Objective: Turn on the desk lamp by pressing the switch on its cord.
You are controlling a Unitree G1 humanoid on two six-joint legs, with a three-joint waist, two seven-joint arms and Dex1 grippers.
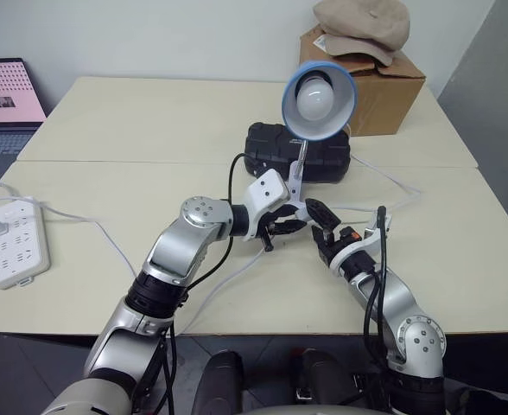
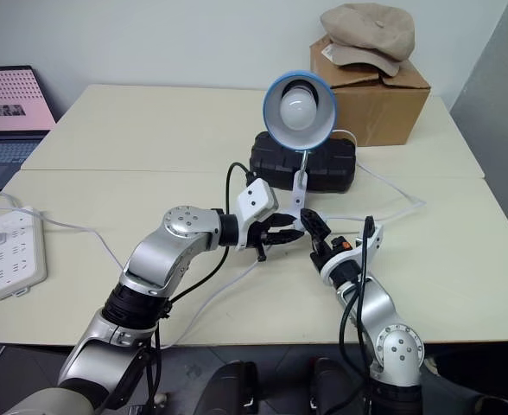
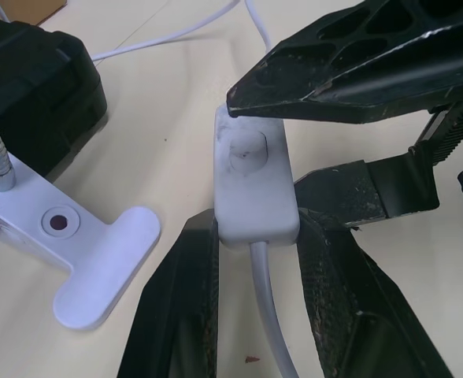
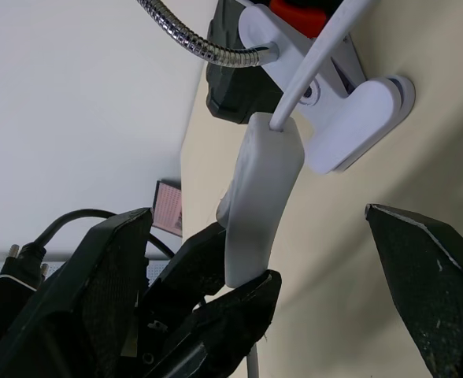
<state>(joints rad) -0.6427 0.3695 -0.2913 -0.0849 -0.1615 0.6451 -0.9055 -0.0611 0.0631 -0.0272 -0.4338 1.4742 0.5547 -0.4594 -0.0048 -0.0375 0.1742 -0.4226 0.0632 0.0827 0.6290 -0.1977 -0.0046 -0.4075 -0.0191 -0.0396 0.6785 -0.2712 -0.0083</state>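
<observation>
The desk lamp [image 1: 319,97], blue shade facing me, stands on its white clip base [image 3: 90,244] in front of a black case. My left gripper [image 1: 280,225] is shut on the white switch [image 3: 251,185], pinching its sides and holding it well above the table. The cord [image 3: 269,315] leaves the switch between those fingers. My right gripper [image 4: 255,236] stands open around the switch from the other side. One of its fingers [image 3: 334,75] reaches over the switch's round button; whether it touches I cannot tell.
A black case [image 1: 323,156] lies behind the lamp, and a cardboard box [image 1: 392,91] with a beige cap [image 1: 362,30] stands at the back right. A white power strip [image 1: 14,246] lies at the left edge, with a laptop [image 1: 8,104] beyond it.
</observation>
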